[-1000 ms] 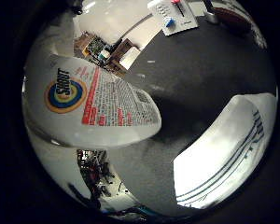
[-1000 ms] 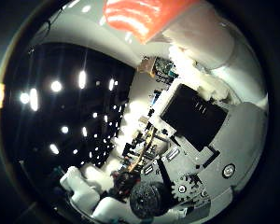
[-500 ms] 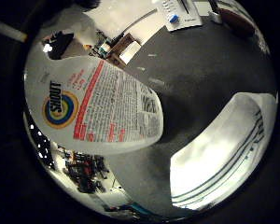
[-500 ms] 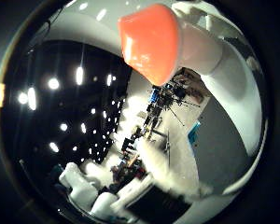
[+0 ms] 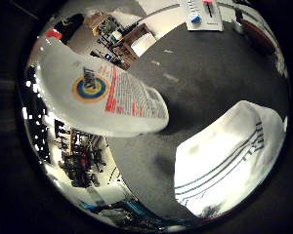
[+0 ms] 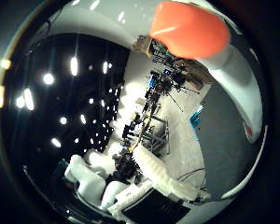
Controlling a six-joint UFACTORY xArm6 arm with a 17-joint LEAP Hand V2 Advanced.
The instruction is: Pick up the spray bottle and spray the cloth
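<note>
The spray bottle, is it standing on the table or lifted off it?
Standing: the spray bottle stands on the grey table, beside the cloth.

Both cameras sit on the palm, very near the spray bottle (image 5: 112, 97). The little-finger view faces down onto the bench (image 5: 210, 73); the thumb view faces out into the room.

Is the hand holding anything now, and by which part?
The spray bottle is close to the palm but still stands on the table, not held.
</note>
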